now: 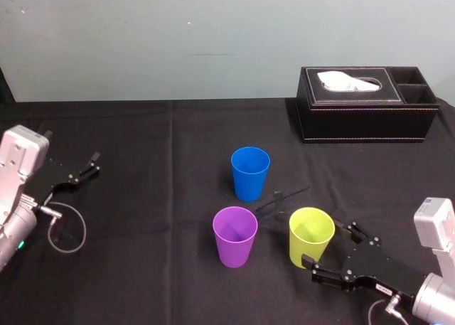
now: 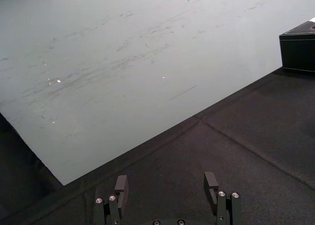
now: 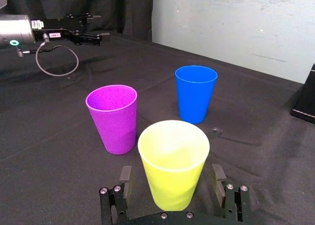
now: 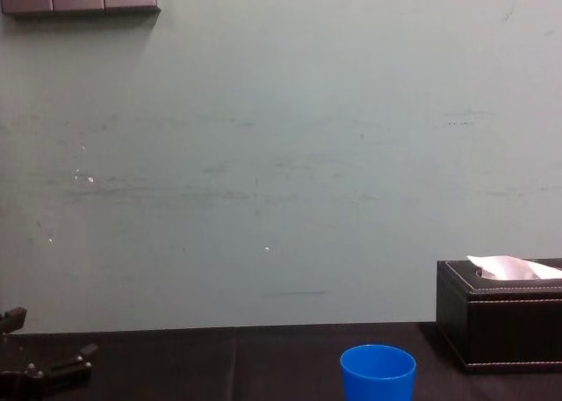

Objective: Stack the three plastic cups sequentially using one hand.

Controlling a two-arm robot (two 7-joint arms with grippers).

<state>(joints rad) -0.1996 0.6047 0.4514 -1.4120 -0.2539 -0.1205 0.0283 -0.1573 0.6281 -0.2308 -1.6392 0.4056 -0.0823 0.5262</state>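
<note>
Two black fingers (image 3: 125,178) of the right gripper (image 3: 172,178) spread wide, flanking the lime yellow-green tapered plastic cup (image 3: 173,161) low on its wall, gaps either side, no squeeze yet. Likely trouble from here: closing off-centre, tipping the light cup or shoving it into the purple tapered plastic cup (image 3: 112,116) just beside. Bright blue tapered plastic cup (image 3: 196,92) farther back, apart. Open black tablecloth (image 1: 142,268) all round; black tissue box (image 1: 366,112) well away. Left gripper (image 1: 91,163) parked far left, fingers apart.

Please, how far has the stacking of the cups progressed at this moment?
Done: nothing; the blue cup, purple cup and yellow-green cup stand apart. In hand: the open right tool straddles the yellow-green cup. Remaining: grasping and both stackings. The left tool idles far left.
</note>
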